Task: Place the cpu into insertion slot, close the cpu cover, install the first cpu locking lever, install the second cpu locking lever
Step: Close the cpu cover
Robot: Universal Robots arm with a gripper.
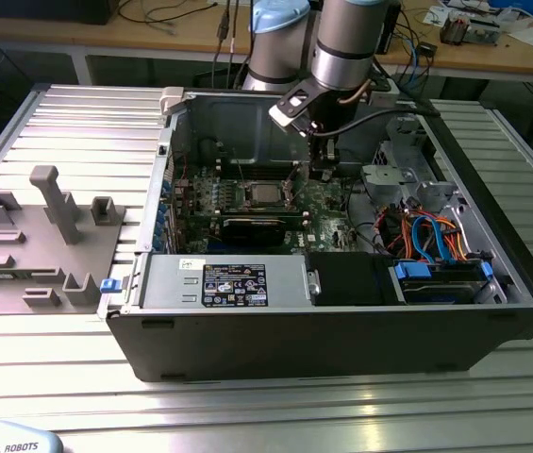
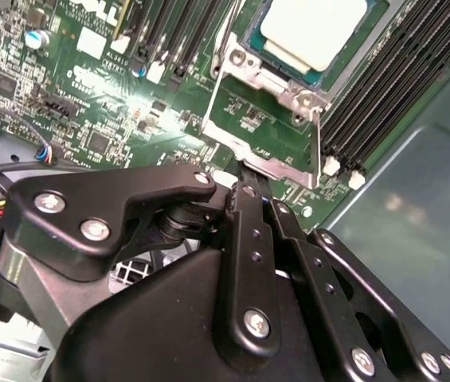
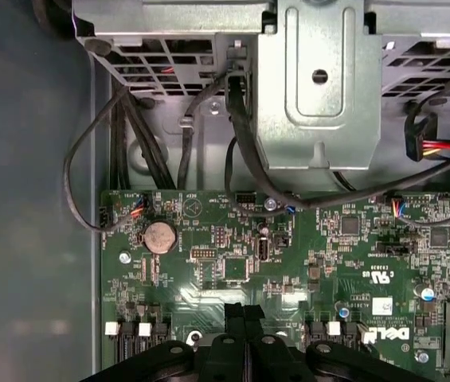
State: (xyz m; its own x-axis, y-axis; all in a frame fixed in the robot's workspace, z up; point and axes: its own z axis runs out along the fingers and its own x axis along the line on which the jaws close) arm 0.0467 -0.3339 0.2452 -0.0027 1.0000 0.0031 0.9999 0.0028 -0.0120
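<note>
Silvery chip point(image 2: 314, 30) is seen straight ahead of the gripper point(image 2: 247, 181), just beyond the metal frame point(image 2: 266, 157); fingers point(image 2: 248, 231) are pressed together, nothing is pinched.

Table: ribbed aluminium slats point(image 1: 341, 415), seen in the exterior view.
Centre: open black computer case point(image 1: 341, 340) lying on its side on the slats.
9 o'clock of the case: grey fixture plate point(image 1: 30, 255) with upright pegs, just beside it.
7 o'clock corner: pale blue rounded housing point(image 1: 11, 441).
</note>
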